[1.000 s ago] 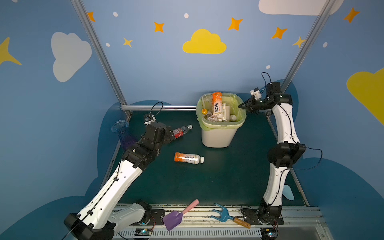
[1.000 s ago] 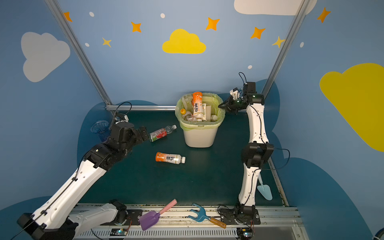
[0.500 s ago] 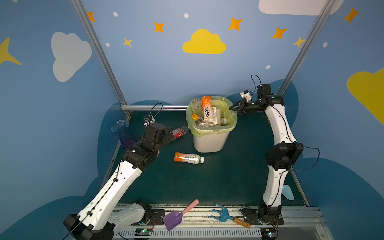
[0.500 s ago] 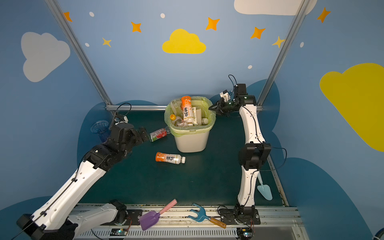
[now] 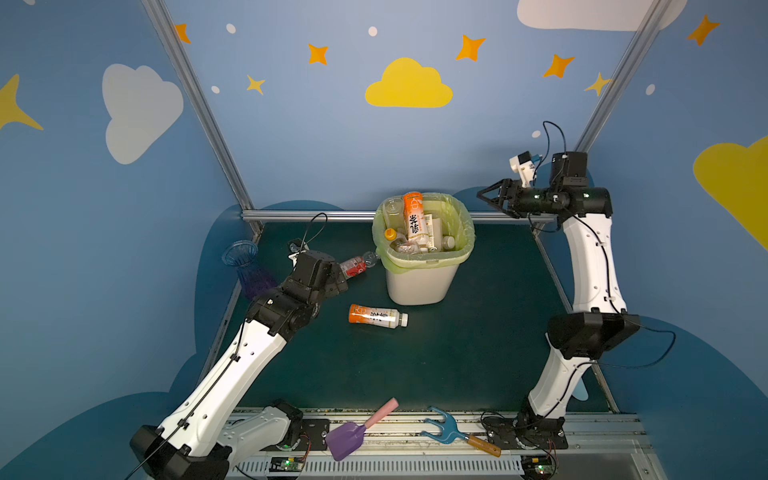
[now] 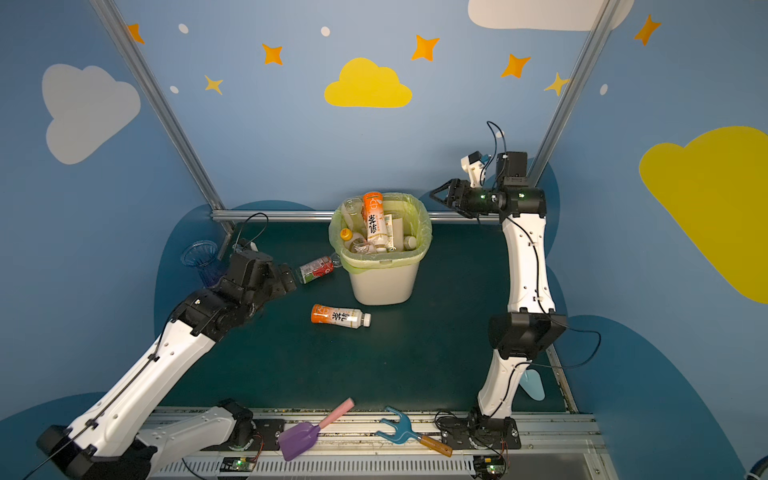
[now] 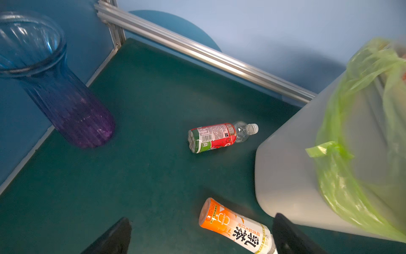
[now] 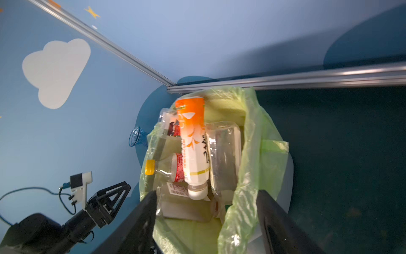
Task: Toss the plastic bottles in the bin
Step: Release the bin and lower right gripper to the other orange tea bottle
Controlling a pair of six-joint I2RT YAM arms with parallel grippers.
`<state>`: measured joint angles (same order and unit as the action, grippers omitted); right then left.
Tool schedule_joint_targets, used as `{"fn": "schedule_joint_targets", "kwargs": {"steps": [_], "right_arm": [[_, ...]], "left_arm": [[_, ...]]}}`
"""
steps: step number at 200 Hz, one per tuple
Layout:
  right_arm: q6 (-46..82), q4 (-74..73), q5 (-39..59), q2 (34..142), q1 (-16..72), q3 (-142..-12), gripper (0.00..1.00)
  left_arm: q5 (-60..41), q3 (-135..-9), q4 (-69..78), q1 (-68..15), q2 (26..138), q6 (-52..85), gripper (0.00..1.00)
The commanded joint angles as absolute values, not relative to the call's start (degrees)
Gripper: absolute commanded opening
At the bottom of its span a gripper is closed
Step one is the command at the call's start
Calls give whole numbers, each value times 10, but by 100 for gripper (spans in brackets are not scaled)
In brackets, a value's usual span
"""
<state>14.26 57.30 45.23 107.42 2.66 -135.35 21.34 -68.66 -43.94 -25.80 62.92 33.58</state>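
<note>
The cream bin (image 5: pixel 419 286) (image 6: pixel 382 286) with its green bag stands mid-table, holding several plastic bottles; an orange one (image 5: pixel 412 216) (image 8: pixel 191 136) sticks up. Two more plastic bottles lie on the mat. The red-labelled one (image 5: pixel 354 266) (image 6: pixel 318 268) (image 7: pixel 216 137) has its cap close to the bin's left wall. The orange-labelled one (image 5: pixel 376 316) (image 6: pixel 338 316) (image 7: pixel 235 228) lies in front of the bin. My left gripper (image 5: pixel 341 282) (image 6: pixel 293 277) (image 7: pixel 202 218) hovers open just left of the red bottle. My right gripper (image 5: pixel 481 194) (image 6: pixel 433 195) (image 8: pixel 207 193) is open and empty, above the bin's right rim.
A blue-purple vase (image 5: pixel 245 266) (image 7: pixel 59 88) stands at the left edge behind my left arm. A purple toy shovel (image 5: pixel 357 428) and a blue fork (image 5: pixel 453 432) lie on the front rail. A pale blue trowel (image 6: pixel 534 384) lies behind the right arm's base. A metal rail (image 5: pixel 311 215) borders the back.
The right gripper, shut at the bin's right rim, moved left and the bin slid left with it. It then opened and rose clear of the rim. The left arm dipped a little.
</note>
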Motion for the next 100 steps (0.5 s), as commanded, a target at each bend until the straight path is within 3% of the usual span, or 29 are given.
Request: {"fn": "schedule_joint_targets", "kwargs": {"steps": [1, 50, 100], "right_arm": [[38, 583, 435, 1020, 69, -1339, 71], [-152, 575, 348, 884, 311, -1154, 69], [-171, 498, 245, 843, 500, -945, 68]], "left_arm": [[169, -673, -463, -235, 623, 388, 100], [57, -600, -481, -170, 630, 462, 100], [-12, -478, -425, -114, 562, 526, 100]]}}
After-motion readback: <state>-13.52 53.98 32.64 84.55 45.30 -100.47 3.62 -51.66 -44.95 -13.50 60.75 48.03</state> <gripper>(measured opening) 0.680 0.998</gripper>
